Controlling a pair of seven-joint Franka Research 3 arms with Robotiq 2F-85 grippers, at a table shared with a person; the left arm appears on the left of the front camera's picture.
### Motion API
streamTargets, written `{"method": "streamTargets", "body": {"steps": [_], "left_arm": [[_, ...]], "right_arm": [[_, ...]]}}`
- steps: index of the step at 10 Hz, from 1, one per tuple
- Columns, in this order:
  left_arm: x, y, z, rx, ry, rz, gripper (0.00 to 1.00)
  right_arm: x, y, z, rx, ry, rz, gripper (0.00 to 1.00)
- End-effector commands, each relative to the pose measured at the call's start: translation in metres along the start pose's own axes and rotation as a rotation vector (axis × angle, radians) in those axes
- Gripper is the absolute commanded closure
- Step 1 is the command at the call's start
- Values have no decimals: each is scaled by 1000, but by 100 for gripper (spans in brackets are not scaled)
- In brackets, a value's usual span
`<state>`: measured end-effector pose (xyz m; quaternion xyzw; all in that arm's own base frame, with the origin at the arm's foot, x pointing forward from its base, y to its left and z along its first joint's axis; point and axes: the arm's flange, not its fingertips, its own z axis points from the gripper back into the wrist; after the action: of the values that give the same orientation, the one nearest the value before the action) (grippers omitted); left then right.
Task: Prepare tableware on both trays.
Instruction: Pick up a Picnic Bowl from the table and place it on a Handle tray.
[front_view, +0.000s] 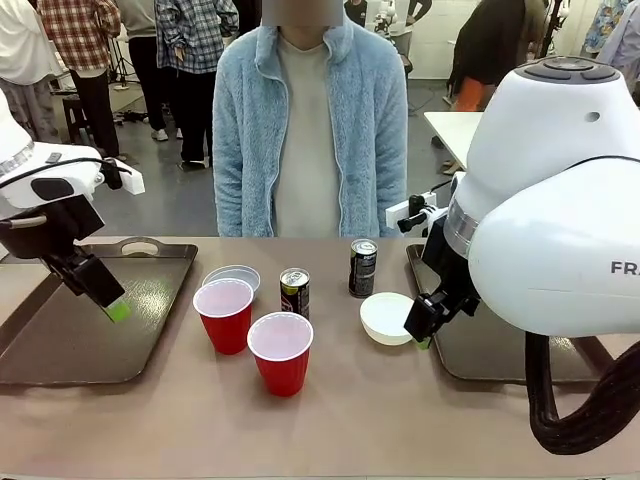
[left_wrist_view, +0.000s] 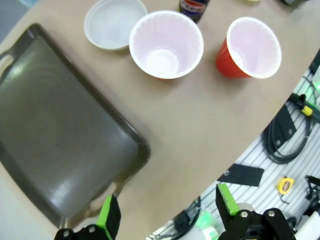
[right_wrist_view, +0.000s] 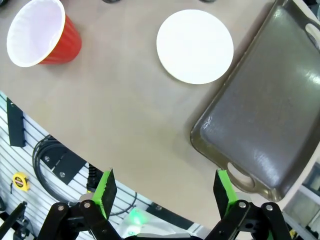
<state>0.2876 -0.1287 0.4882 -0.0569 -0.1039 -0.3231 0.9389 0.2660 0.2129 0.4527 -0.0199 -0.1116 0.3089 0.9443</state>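
Left claw (front_view: 115, 308) hangs wide over the left tray (front_view: 50, 350); right claw (right_wrist_view: 162, 192), also wide, seemingly just beside a bowl (front_view: 385, 318). Cups (front_view: 226, 315), cans (front_view: 363, 268) stand on the counter (front_view: 350, 420) between it and the right tray (front_view: 480, 355).

Two glossy dark brown trays lie flat: the left tray (front_view: 60, 335) at 9 o'clock of the table, the right tray (front_view: 480, 350) at 3 o'clock. Between them both red, white-lined cups stand upright, the near cup (front_view: 281, 352) at centre and the far cup (front_view: 225, 313) at its 10 o'clock, apparently just apart. The pale bowl (front_view: 232, 275) sits at the far cup's 12 o'clock. The white bowl (front_view: 386, 318) lies at the near cup's 3 o'clock, beside the right tray. One black can (front_view: 294, 292) stands at the near cup's 12 o'clock, and the other can (front_view: 363, 268) at the white bowl's 11 o'clock.
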Motion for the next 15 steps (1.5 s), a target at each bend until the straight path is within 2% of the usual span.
{"method": "streamTargets", "body": {"steps": [1,2,3,4,5,6,8,9,10,13,15], "left_arm": [[6,4,-5,5,-13,-3,0],[0,0,0,0,0,0,0],[2,15,-6,-175,7,26,0],[0,39,-10,-248,-20,92,0],[-10,61,-10,-379,-59,155,0],[-23,88,-10,-524,-133,229,0],[-51,133,-11,-674,-244,345,0],[-65,164,-10,-754,-304,387,0],[-84,186,-9,-805,-358,423,0],[-125,229,-2,-835,-446,495,0],[-146,247,-8,-833,-455,521,0]], "right_arm": [[5,-4,-6,12,-10,44,0],[0,0,0,0,0,0,0],[-7,-31,-2,113,4,-77,0],[-26,-58,-3,269,-35,-106,0],[-50,-82,-6,400,-81,-163,0],[-75,-111,-11,559,-169,-204,0],[-116,-147,-14,757,-299,-250,0],[-128,-158,-15,813,-331,-263,0],[-142,-171,-24,862,-327,-307,0],[-171,-192,-43,987,-340,-356,0],[-196,-202,-45,1018,-367,-401,0]]}}
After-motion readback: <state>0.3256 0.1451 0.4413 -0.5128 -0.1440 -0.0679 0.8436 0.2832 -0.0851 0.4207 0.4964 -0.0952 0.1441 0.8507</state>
